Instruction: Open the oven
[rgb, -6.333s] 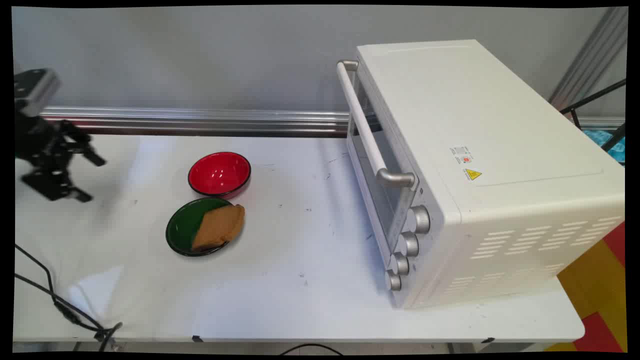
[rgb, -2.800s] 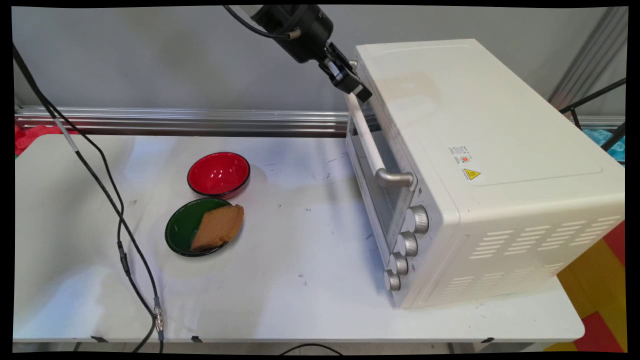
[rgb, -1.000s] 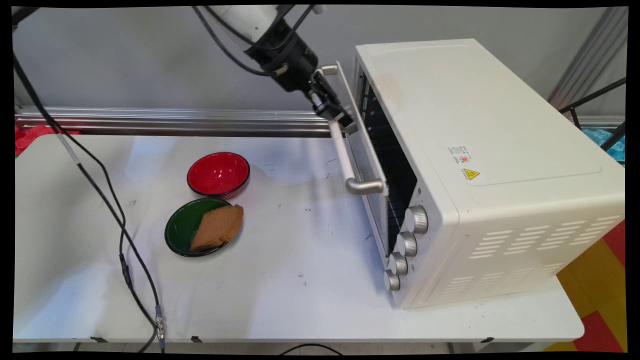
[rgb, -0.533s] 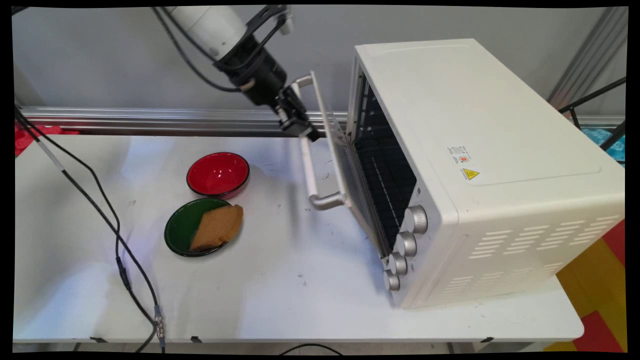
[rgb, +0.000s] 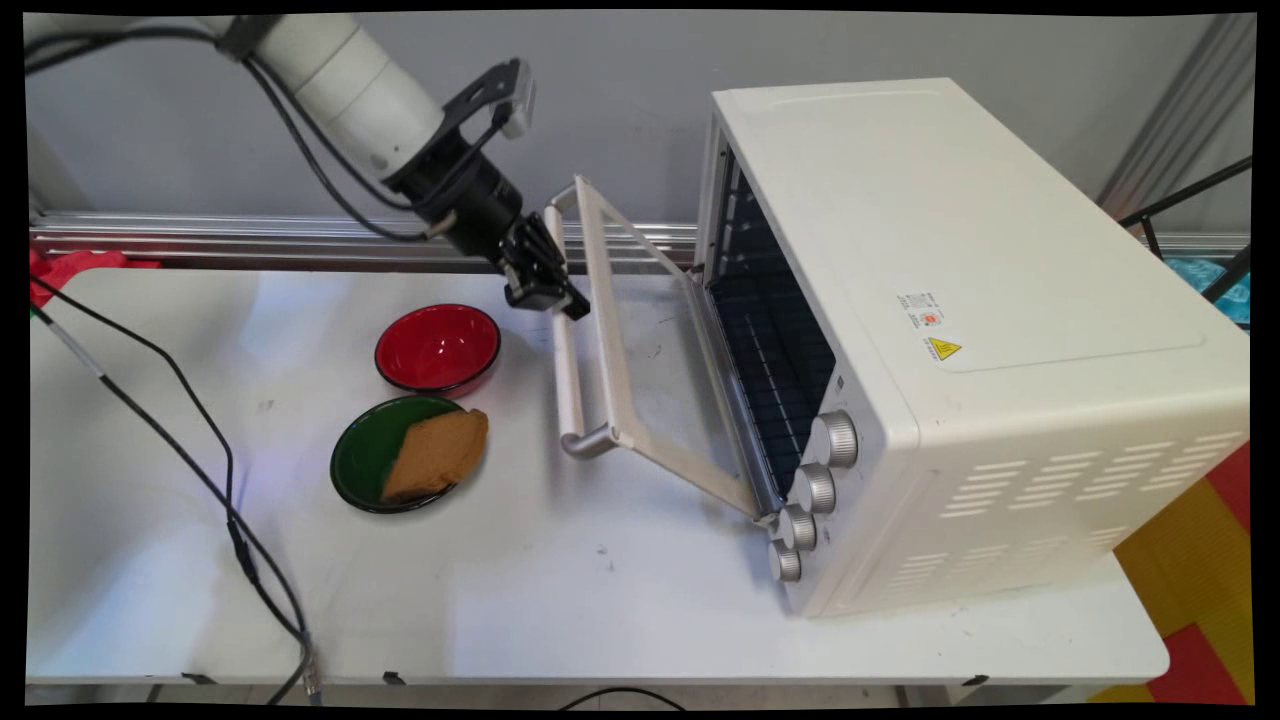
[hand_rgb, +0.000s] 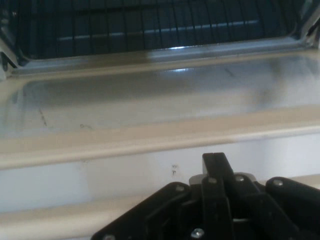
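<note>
A white toaster oven (rgb: 980, 300) stands on the right of the table, its glass door (rgb: 650, 370) swung down about halfway. My gripper (rgb: 553, 290) is shut and lies against the far end of the door's white bar handle (rgb: 568, 380). Inside the oven a dark wire rack (rgb: 770, 350) shows. In the hand view the handle (hand_rgb: 100, 175) runs across the bottom, behind my gripper's fingers, with the door glass (hand_rgb: 150, 105) beyond it and the rack (hand_rgb: 150, 25) at the top.
A red bowl (rgb: 438, 346) sits left of the door, and a green plate (rgb: 365, 450) with a slice of brown bread (rgb: 436, 454) lies in front of it. Black cables (rgb: 200, 470) trail over the table's left side. Several knobs (rgb: 815, 488) line the oven's near front corner.
My gripper came from the far left up to the oven's handle, set its shut fingers against it, and has pulled the door outward and down to the left; it is lower than half a second ago.
</note>
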